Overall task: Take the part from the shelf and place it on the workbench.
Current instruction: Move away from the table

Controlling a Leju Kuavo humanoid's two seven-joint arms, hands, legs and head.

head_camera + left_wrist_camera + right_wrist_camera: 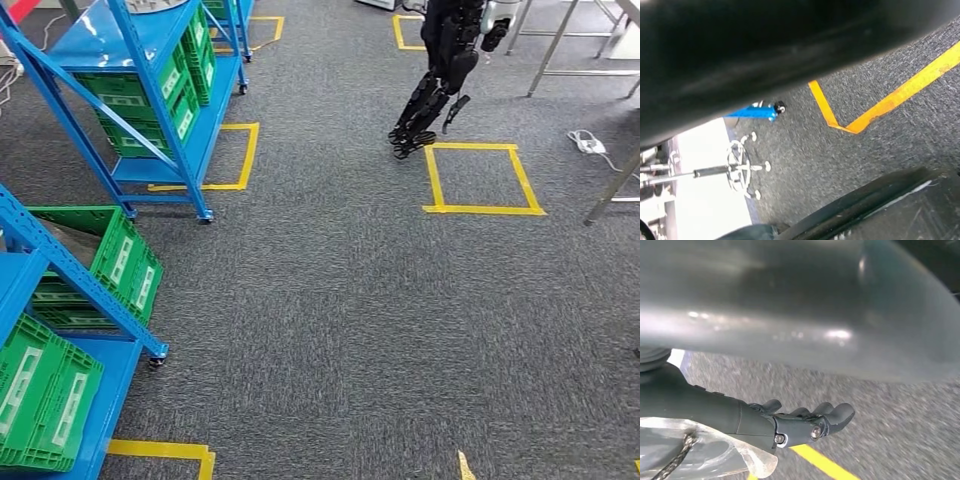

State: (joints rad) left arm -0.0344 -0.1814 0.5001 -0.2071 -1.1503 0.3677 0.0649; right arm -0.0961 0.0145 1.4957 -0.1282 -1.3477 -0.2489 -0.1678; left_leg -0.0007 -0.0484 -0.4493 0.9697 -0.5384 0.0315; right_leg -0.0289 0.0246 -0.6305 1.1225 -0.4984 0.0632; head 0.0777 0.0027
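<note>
In the right wrist view my right hand (791,425) hangs over grey carpet with its dark fingers (832,415) stretched out and close together. A translucent, glossy piece (715,455) lies against the underside of the hand near the palm. I cannot tell what it is or whether the hand grips it. In the head view, blue shelves (173,90) on castors stand at the left, with green crates (124,265) standing on their levels. A nearer crate (45,400) sits at the lower left.
Another dark humanoid robot (445,70) stands at the far side by a yellow taped square (479,178). Metal table legs (558,45) stand at the far right, with a white cable (589,143) on the floor. The left wrist view has yellow floor tape (866,117), a shelf castor (780,106) and a stool base (740,167).
</note>
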